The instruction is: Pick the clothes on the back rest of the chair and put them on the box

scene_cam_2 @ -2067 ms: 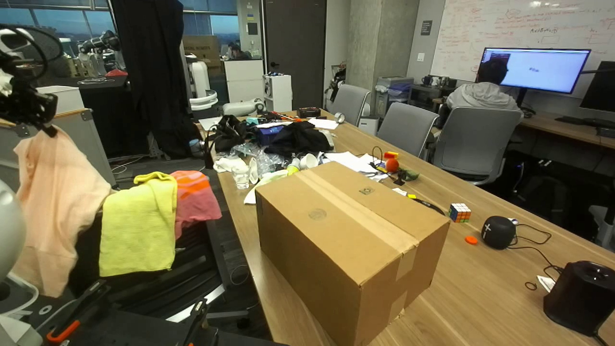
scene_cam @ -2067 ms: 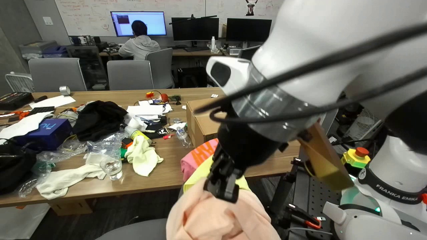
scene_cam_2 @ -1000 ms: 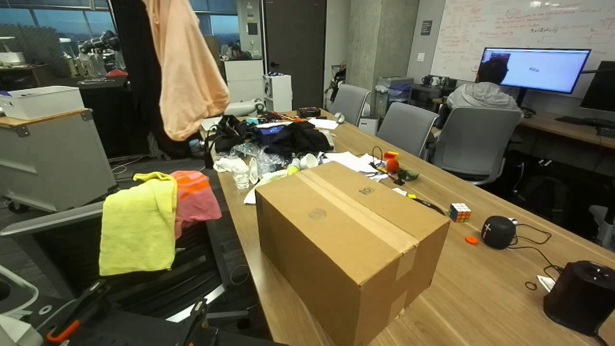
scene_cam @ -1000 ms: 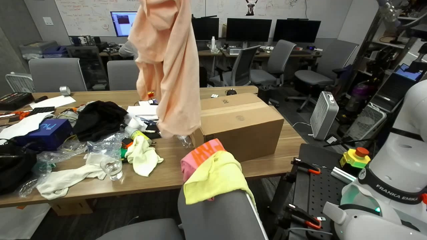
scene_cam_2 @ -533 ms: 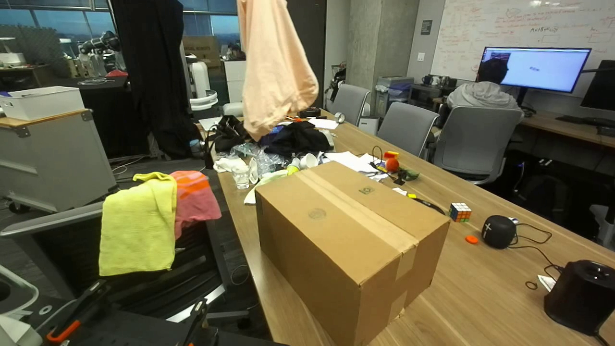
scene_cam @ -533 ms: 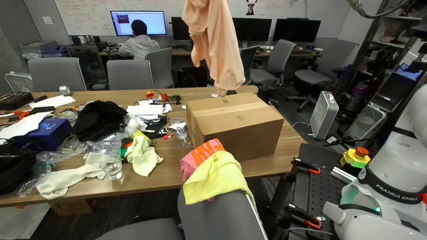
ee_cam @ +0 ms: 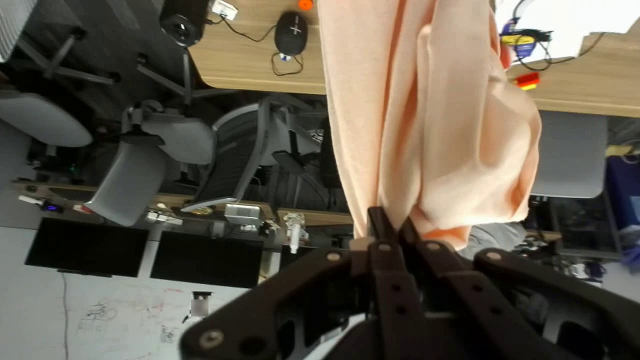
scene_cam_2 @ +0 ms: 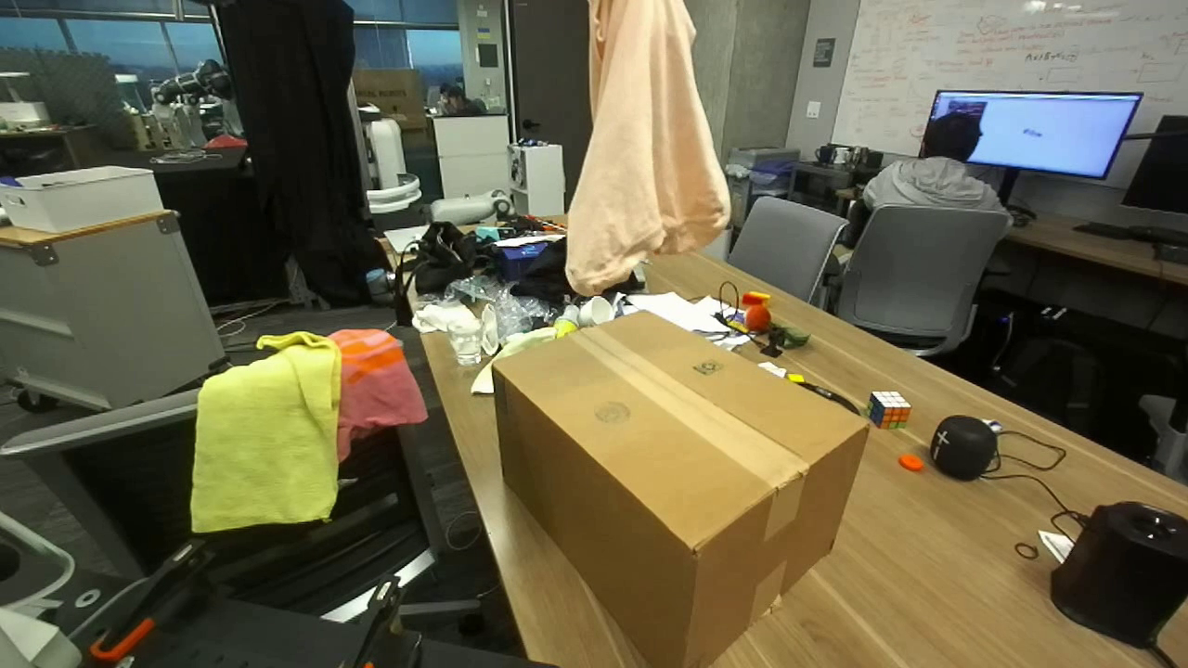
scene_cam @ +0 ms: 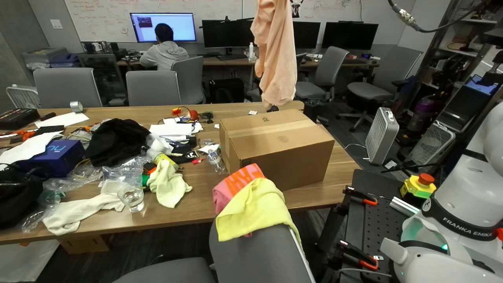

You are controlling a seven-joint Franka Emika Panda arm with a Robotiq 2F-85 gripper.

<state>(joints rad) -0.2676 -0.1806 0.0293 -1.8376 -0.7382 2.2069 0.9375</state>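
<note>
Peach cloth (scene_cam_2: 647,153) has swung from the chair (scene_cam: 263,255) to upper centre of both exterior views, pinched in my end effector (ee_cam: 393,223); I judge lowering onto the box (scene_cam_2: 668,464) comes next.

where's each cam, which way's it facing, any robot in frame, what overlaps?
In an exterior view: raised near the draped chair, facing across the table to the whiteboard; the arm shows at right.
In an exterior view: raised near the box, facing along the table toward the dark door; that arm isn't discernible.
Wrist view: mounted on the arm, picture upside down, looking past the claw, shut on the peach garment, toward monitors.
Both exterior views share the draped chair, box and peach garment.
</note>
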